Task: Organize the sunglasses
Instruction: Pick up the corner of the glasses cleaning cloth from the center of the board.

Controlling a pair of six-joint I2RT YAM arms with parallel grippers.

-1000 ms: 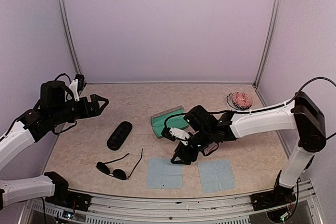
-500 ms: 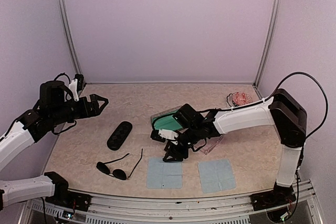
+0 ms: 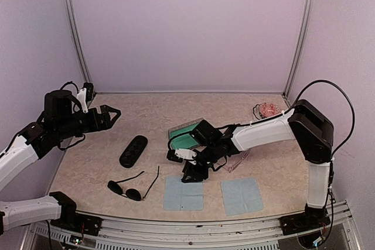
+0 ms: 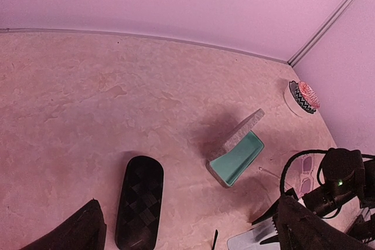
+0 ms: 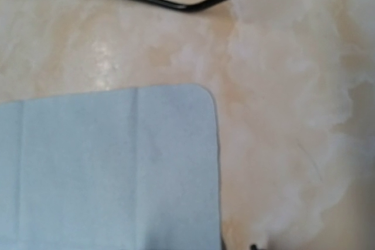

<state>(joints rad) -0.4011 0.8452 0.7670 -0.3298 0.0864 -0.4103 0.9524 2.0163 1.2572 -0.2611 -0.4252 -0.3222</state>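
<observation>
1. Two pale blue cloths, flat at the near table edge: left cloth (image 3: 183, 192) directly under and nearward of the right gripper (image 3: 192, 175); right cloth (image 3: 242, 196) to that gripper's right.
2. Dark sunglasses (image 3: 132, 188), thin black wire frame, unfolded on the table (image 3: 88, 168), well left of the right gripper. In the right wrist view one wire arm ends just beyond the left cloth's corner.
3. Right gripper: low over the left cloth's far edge, fingers spread, holding nothing.
4. Clear sunglasses (image 3: 237, 161), pale pinkish, on the table just right of the right gripper, beside its wrist.
5. Black oval case (image 3: 133, 151), closed, left of the right gripper.
6. Grey case (image 3: 186, 136), teal lining, open, just beyond the right gripper.
7. Left gripper (image 3: 114, 118): raised, fingers wide, empty, above and beyond the black oval case.
8. Round pink-patterned object (image 3: 270, 110), far right corner.
</observation>
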